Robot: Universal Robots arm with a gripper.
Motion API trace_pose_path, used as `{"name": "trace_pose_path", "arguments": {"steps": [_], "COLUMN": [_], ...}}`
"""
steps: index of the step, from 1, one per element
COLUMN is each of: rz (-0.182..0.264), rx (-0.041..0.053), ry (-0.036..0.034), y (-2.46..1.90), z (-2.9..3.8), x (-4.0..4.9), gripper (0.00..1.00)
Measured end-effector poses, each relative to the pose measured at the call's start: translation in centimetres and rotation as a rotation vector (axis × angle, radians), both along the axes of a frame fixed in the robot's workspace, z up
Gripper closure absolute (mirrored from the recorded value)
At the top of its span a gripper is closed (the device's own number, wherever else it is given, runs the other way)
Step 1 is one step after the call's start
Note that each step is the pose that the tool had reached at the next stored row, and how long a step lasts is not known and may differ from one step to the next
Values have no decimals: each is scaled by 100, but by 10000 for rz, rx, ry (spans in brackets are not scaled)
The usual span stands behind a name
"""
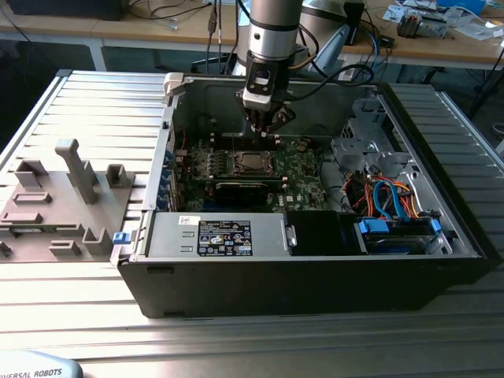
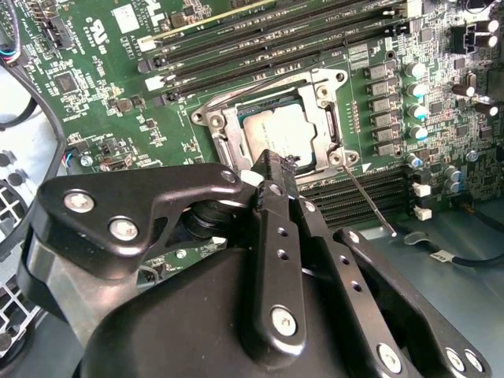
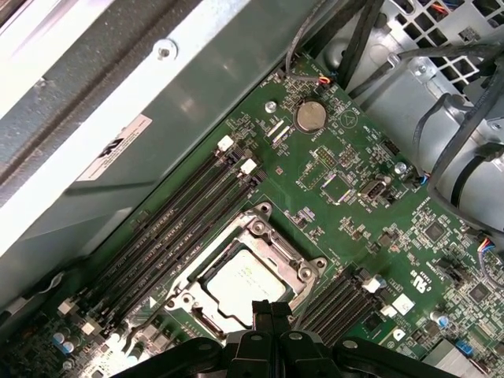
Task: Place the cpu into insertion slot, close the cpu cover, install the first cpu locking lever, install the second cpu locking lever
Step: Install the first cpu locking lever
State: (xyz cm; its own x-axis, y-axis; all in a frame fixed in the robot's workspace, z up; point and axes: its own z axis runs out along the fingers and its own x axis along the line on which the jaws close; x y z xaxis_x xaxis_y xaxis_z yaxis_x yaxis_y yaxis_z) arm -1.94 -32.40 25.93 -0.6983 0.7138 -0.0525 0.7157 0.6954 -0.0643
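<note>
The cpu [image 2: 276, 132] lies flat in the insertion slot [image 2: 209, 118] on the green motherboard, its silver-grey top showing through the window of the cpu cover [image 2: 233, 140], which lies down over it. In the first wrist view the cpu [image 3: 240, 285] sits inside the cover [image 3: 293, 258]. A thin wire locking lever [image 2: 370, 201] sticks out free from one socket corner. Another wire lever [image 2: 244, 88] runs along the opposite side of the socket. My gripper [image 2: 276, 161] hangs just above the socket's edge, shut with nothing in it; it is seen too in the exterior view [image 1: 266, 126] and the first wrist view [image 3: 272, 309].
The motherboard sits in an open computer case [image 1: 315, 268]. A memory module stands just in front of the socket, and a power supply [image 1: 224, 235] stands nearer. Cables [image 1: 386, 193] and a drive cage [image 1: 366, 142] fill the exterior view's right. Memory slots [image 2: 276, 39] flank the socket.
</note>
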Motion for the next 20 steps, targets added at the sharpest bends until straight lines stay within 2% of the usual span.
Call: {"name": "trace_pose_path", "arguments": {"steps": [20], "rz": [212], "rx": [0], "ry": [-1], "y": [0], "z": [0], "x": [0], "gripper": [89]}}
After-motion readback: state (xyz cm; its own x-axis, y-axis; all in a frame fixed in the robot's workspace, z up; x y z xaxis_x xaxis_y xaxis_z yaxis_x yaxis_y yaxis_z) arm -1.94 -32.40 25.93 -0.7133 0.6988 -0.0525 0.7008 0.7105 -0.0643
